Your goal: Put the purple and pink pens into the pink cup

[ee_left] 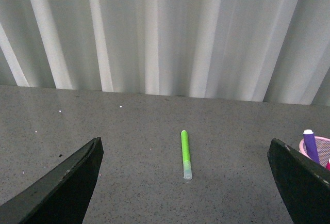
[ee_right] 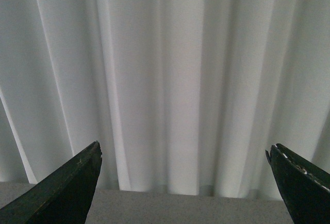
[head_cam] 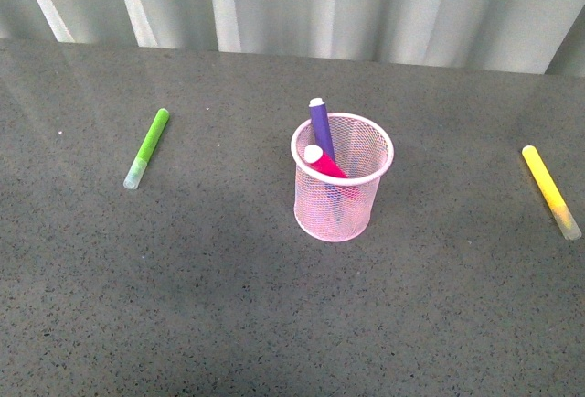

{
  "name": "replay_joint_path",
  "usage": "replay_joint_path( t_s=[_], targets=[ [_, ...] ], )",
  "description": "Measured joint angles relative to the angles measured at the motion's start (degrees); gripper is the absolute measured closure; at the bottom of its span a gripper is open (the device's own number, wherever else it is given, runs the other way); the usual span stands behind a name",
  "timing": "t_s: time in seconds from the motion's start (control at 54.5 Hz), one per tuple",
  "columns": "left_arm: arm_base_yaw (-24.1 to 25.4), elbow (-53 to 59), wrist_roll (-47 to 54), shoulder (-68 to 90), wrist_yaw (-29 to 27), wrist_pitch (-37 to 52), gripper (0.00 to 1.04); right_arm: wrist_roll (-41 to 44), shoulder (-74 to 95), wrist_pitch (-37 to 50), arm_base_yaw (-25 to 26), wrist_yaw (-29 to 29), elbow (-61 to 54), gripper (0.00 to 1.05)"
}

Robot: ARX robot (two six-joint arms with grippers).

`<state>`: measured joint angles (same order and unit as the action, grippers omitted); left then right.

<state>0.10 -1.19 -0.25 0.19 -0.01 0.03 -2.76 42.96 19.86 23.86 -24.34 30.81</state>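
Observation:
The pink cup (head_cam: pixel 343 177) stands upright in the middle of the grey table. The purple pen (head_cam: pixel 321 125) leans inside it with its capped end sticking above the rim, and the pink pen (head_cam: pixel 324 165) lies tilted inside beside it. The left wrist view catches the cup's rim (ee_left: pixel 322 149) and the purple pen (ee_left: pixel 310 145) at the edge of the picture. My left gripper (ee_left: pixel 185 154) is open above the table with nothing between its fingers. My right gripper (ee_right: pixel 184 157) is open too, facing the curtain. Neither arm shows in the front view.
A lime-green marker (head_cam: pixel 147 147) lies on the table's left side, also seen as the green marker (ee_left: pixel 185 153) between my left fingers, well beyond them. A yellow marker (head_cam: pixel 550 190) lies near the right edge. A white curtain (head_cam: pixel 302 4) hangs behind the table.

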Motion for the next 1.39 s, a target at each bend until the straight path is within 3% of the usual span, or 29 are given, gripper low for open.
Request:
replay_joint_path(
  t_s=[0.055,0.495,0.697,0.77,0.844,1.394],
  targets=[
    [0.00,0.00,0.00,0.00,0.00,0.00,0.07,1.27,-3.50,-6.43,-1.55,3.15,-2.71,0.26],
    [0.00,0.00,0.00,0.00,0.00,0.00,0.07,2.56,-15.93,-4.98,-13.20,14.19,-19.06,1.01],
    [0.00,0.00,0.00,0.00,0.00,0.00,0.07,2.71,-20.46,-5.16,-16.83,17.66,-23.10,1.01],
    [0.00,0.00,0.00,0.00,0.00,0.00,0.07,2.71,-22.05,-5.81,-20.65,23.15,-24.17,1.01],
    [0.00,0.00,0.00,0.00,0.00,0.00,0.07,2.71,-23.43,-6.21,-23.04,23.87,-25.14,1.01],
    [0.00,0.00,0.00,0.00,0.00,0.00,0.07,2.71,-31.02,-10.14,-23.65,24.30,-28.44,1.01]
  ],
)
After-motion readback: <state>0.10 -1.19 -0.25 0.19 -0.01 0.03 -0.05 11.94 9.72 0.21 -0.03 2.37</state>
